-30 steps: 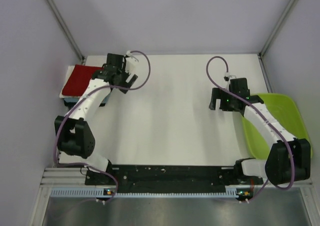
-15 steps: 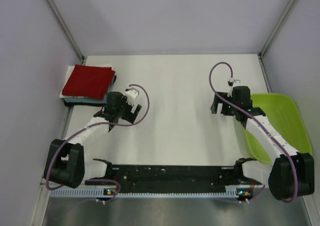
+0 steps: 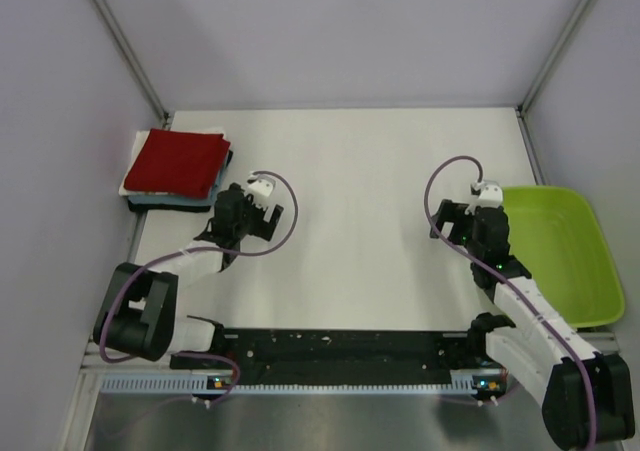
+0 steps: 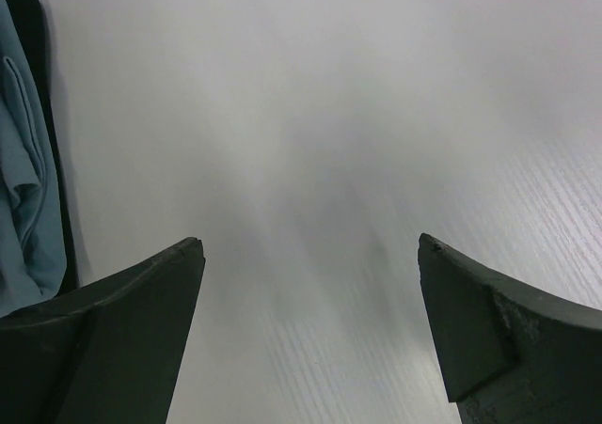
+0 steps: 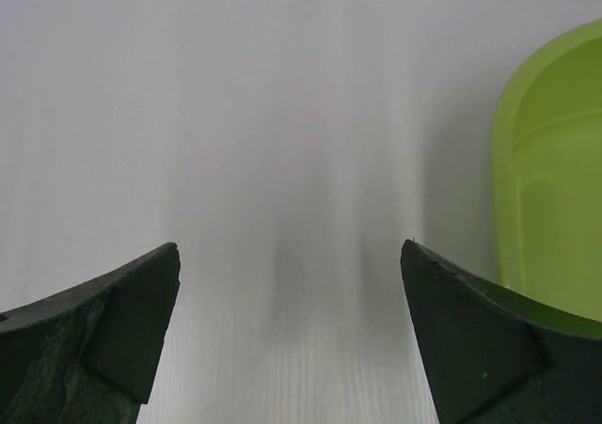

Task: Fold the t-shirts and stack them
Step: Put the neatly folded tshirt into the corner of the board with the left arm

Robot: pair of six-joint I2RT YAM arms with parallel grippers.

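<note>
1. Two arms reach over a white table (image 3: 360, 171) in the overhead view. A folded stack of t-shirts (image 3: 150, 193) lies at ten o'clock on the table, with the deep red shirt (image 3: 178, 161) on top. White, light blue and dark edges show beneath it. The left gripper (image 3: 255, 221) sits near the stack's four o'clock corner without touching it, and holds nothing. The right gripper (image 3: 450, 223) is at three o'clock on the table, just beside a lime-green tray (image 3: 590, 271), and is likewise empty.

2. In the left wrist view, the left gripper (image 4: 310, 243) is spread wide over bare table (image 4: 329, 86) with nothing between its dark fingers (image 4: 122, 321). At nine o'clock, a light blue shirt (image 4: 23, 189) shows at the frame edge. A dark strip (image 4: 47, 114) runs along its side, probably another shirt, though too little shows to be sure.

3. In the right wrist view, the right gripper (image 5: 289, 246) is also spread wide and empty over the table (image 5: 235, 86). The tray (image 5: 555, 161) curves in at three o'clock, next to the right-hand finger (image 5: 470, 339).
</note>
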